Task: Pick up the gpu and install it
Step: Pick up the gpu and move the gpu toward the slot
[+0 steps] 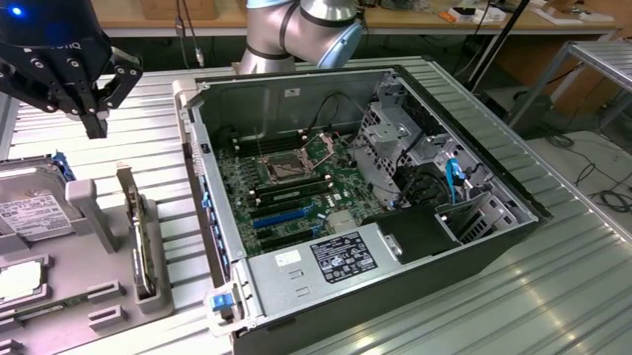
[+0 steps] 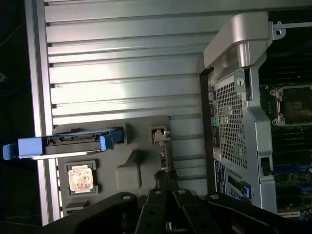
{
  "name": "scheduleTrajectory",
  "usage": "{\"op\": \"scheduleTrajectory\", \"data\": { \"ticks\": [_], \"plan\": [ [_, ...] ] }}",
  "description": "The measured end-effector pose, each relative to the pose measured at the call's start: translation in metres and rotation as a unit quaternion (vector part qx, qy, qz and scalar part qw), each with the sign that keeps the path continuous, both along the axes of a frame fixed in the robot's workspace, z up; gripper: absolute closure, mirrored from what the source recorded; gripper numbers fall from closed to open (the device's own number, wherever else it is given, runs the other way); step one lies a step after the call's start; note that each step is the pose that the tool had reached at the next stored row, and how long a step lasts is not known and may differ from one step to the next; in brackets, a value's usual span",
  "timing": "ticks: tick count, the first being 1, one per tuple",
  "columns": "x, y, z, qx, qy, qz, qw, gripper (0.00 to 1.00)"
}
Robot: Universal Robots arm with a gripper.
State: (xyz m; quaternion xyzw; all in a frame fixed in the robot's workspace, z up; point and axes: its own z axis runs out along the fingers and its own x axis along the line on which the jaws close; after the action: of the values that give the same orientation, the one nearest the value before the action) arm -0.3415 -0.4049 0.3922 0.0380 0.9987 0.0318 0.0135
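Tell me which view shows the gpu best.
The exterior view: the gpu stands on edge in the gray tray, its full length and bracket visible. The wrist view sees the gpu edge-on, partly behind the gripper.

Tray beside the open case, me above the table.

The tray [image 1: 84, 211] lies on the slatted table [image 1: 148, 140], to the exterior view's left of the computer case [image 1: 257, 96]. The gpu [image 1: 140, 240] stands on edge in a tray slot on the side nearest the case, with the hard drive [image 1: 25, 211] further left. The motherboard [image 1: 296, 192] lies inside the case. My gripper [image 1: 95, 126] hangs over the table beyond the tray, apart from the gpu.
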Motion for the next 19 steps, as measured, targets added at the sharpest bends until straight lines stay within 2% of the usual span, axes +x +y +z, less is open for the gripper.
{"op": "scheduleTrajectory", "data": {
  "ticks": [4,5,7,9,10,11,13,14,16,18,19],
  "plan": [
    [0.000,0.0000,0.0000,0.0000,0.0000,0.000,1.0000,0.89],
    [0.000,0.0000,0.0000,0.0000,0.0000,0.000,1.0000,0.83],
    [0.000,0.0000,0.0000,-0.0001,0.0000,0.000,1.0000,0.58],
    [0.000,-0.0103,-0.0008,-0.0013,0.0001,0.000,1.0000,0.58],
    [0.000,-0.0200,-0.0023,-0.0012,-0.0001,0.000,1.0000,0.58],
    [0.000,-0.0272,-0.0030,-0.0013,0.0001,0.000,1.0000,0.58],
    [0.000,-0.0447,-0.0051,-0.0013,0.0000,0.000,1.0000,0.58],
    [0.000,-0.0505,-0.0059,-0.0013,0.0000,0.000,1.0000,0.58],
    [0.000,-0.0578,-0.0073,-0.0013,0.0000,0.000,1.0000,0.58],
    [0.000,-0.0579,-0.0073,-0.0013,0.0000,0.000,1.0000,0.58],
    [0.000,-0.0580,-0.0111,-0.0012,0.0000,0.000,1.0000,0.58]
  ]
}}
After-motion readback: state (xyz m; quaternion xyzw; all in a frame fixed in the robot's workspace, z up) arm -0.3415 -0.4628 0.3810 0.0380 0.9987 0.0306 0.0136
